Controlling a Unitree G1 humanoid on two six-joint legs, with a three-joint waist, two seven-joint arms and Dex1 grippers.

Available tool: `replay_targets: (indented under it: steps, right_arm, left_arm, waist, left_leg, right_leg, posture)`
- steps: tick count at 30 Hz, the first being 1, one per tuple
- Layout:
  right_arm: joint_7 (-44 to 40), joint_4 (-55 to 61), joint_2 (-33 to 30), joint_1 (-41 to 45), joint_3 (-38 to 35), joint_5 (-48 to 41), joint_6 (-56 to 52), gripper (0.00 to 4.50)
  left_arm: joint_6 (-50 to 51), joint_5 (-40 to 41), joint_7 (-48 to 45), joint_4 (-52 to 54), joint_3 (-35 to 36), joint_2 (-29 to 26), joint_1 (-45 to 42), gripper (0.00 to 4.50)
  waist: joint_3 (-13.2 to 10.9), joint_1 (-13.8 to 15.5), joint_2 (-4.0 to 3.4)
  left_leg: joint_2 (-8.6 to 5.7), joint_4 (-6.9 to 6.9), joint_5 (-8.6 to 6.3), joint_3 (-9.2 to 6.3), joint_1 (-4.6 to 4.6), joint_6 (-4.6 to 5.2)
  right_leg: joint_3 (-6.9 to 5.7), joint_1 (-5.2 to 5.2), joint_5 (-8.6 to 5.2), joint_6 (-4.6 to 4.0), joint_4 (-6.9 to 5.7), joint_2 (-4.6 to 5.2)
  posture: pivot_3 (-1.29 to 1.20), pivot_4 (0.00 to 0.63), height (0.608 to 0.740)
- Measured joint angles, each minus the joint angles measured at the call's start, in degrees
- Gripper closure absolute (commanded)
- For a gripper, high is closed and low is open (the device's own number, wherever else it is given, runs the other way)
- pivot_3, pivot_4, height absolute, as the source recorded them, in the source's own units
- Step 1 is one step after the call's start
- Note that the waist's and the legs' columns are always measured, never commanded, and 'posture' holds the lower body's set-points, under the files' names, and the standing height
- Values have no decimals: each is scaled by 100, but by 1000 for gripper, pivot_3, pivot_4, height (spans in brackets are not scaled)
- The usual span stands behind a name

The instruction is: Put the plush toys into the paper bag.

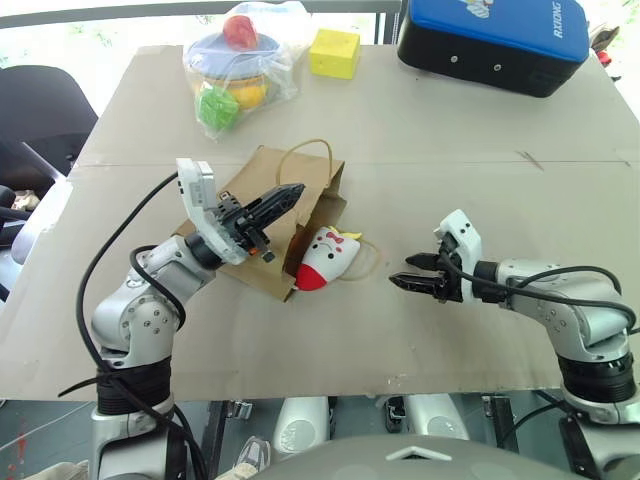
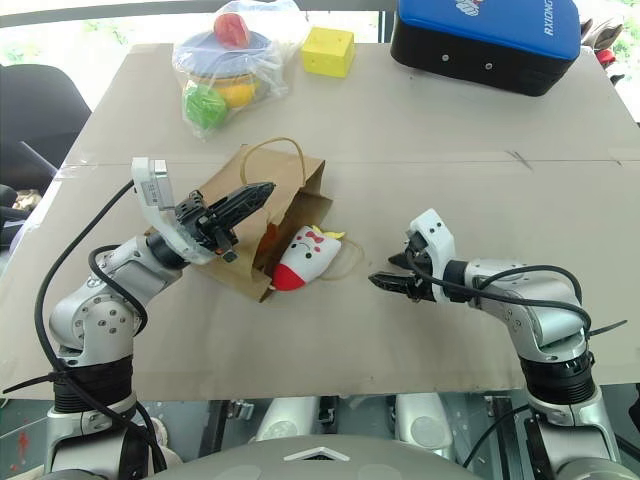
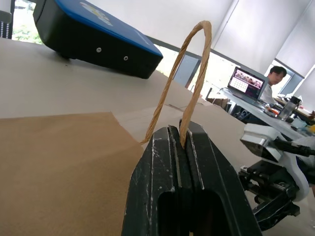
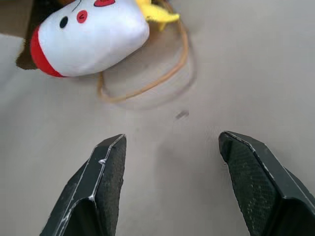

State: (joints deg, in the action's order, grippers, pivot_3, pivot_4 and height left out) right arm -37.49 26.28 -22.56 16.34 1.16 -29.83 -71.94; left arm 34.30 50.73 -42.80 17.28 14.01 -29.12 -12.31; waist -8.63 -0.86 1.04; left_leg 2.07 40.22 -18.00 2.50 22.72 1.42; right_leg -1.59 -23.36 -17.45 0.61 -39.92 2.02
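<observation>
Left eye view showed the white plush toy (image 1: 325, 258) lying half out of the paper bag (image 1: 262, 215) mouth on the desk (image 1: 480, 170). The left hand (image 1: 285, 199) pinched shut on a bag handle (image 3: 189, 83); the right hand (image 1: 412, 272) hung open, empty, nearby. The toy probably needed pushing in.

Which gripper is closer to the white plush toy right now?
Right. The left gripper is just above-left of the white plush toy; the right gripper sits closer on its other side.
</observation>
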Motion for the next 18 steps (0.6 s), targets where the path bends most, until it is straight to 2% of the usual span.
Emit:
replay_targets:
  steps: [8, 11, 12, 15, 18]
  right_arm:
    - [441, -512, 1002, 244, -30, -356, -245, 1595]
    - [439, -660, 1005, 279, 32, -388, -161, 2379]
    - [442, -741, 1004, 277, 67, -382, -109, 2956]
    - [416, -931, 1094, 284, 115, -417, 129, 4312]
    - [403, -951, 1182, 304, 39, -568, 259, 4417]
  left_arm:
    - [-1, 0, 2, -28, -39, 5, -62, 4500]
    - [-1, 1, 15, -26, -36, 3, -59, 4500]
    - [-1, 2, 27, -21, -33, 3, -51, 4500]
    - [1, 11, 79, 60, -3, 2, 33, 4500]
    - [1, 34, 113, 133, 23, 2, 67, 4500]
  waist:
    - [0, 7, 0]
    - [2, 7, 3]
    - [1, 6, 2]
    - [1, -7, 2]
    - [2, 5, 3]
  left_leg:
    - [-1, 0, 0, 1, 1, 0]
    - [-2, 0, 0, 1, 1, 0]
    - [-2, 0, 0, 1, 1, 0]
    - [0, 0, 0, 1, -1, 0]
    - [0, 0, 0, 0, -1, 0]
  right_leg:
    - [0, 0, 0, 0, 2, -1]
    - [0, 0, 0, 0, 3, -1]
    - [0, 0, 0, 0, 2, -1]
    - [2, -1, 0, 0, 1, -5]
    - [1, 0, 0, 0, 1, -4]
  posture:
    - [0, 150, 729]
    - [0, 150, 729]
    - [0, 150, 729]
    - [0, 150, 729]
    - [0, 150, 729]
